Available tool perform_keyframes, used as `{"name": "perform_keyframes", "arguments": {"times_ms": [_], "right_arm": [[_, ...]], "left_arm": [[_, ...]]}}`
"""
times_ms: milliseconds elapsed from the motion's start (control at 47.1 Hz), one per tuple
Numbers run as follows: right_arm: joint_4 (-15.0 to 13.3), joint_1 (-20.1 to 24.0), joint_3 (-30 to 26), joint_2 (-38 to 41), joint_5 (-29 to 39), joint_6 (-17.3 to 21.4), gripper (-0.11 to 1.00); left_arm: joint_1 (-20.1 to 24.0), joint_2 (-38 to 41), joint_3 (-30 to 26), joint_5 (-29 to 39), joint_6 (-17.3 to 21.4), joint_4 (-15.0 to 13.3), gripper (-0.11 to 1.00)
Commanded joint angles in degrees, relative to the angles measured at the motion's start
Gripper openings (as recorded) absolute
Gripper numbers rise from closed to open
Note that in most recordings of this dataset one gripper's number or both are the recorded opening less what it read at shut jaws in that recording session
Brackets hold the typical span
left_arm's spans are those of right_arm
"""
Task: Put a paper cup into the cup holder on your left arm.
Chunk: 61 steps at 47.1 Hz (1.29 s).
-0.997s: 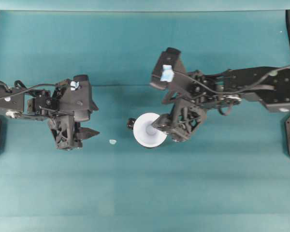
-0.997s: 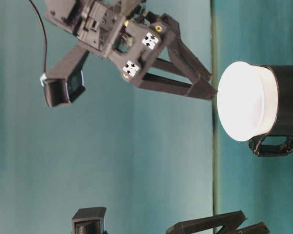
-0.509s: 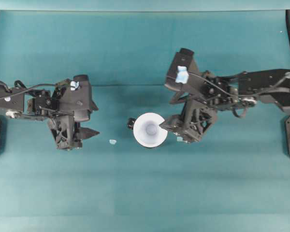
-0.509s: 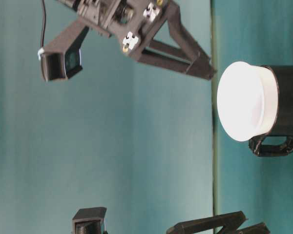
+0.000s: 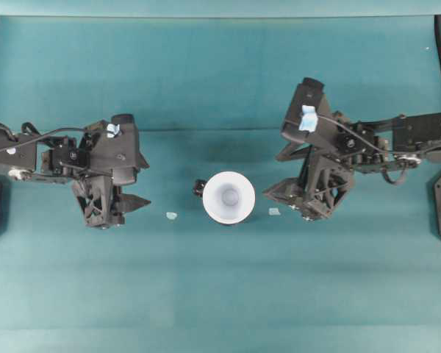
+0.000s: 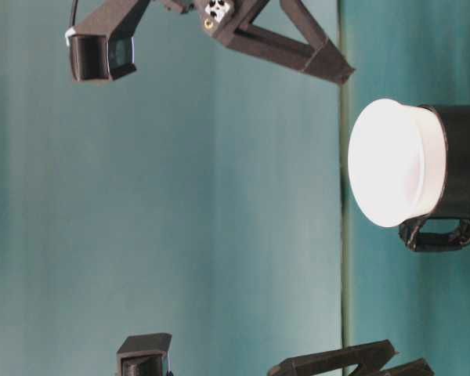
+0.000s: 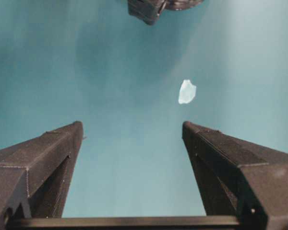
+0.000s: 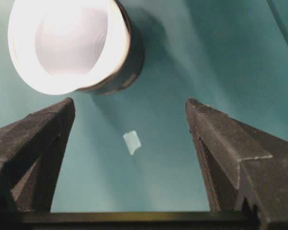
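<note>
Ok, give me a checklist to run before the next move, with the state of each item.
1. Paper cup seated in the cup holder: ok, rim stands above the black wall.
2. Holder upright on the table: ok.
3. Right end effector open, holding nothing: ok.
4. Right end effector apart from the cup: ok, gap shows overhead.
5. Left end effector open, holding nothing: ok.
6. Cup pushed fully down: cannot tell.

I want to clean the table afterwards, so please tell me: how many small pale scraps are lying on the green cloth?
2. One scrap lies between the left pincer and the cup holder. The other scrap lies just right of the paper cup, near the right pincer. More may hide under the arms.
</note>
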Motion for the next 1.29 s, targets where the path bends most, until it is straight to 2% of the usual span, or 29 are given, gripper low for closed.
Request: {"name": "perform_keyframes", "arguments": {"times_ms": [0, 1273], "right_arm": [[-0.1, 0.3, -0.3, -1.2, -0.6, -0.1, 0.86], [-0.3, 0.3, -0.2, -1.1, -1.8, -0.1, 0.86]], "left_arm": [[0.1, -0.3, -0.4, -0.4, 0.0, 0.2, 0.88], [0.1, -0.3, -0.4, -0.4, 0.0, 0.2, 0.88]]}}
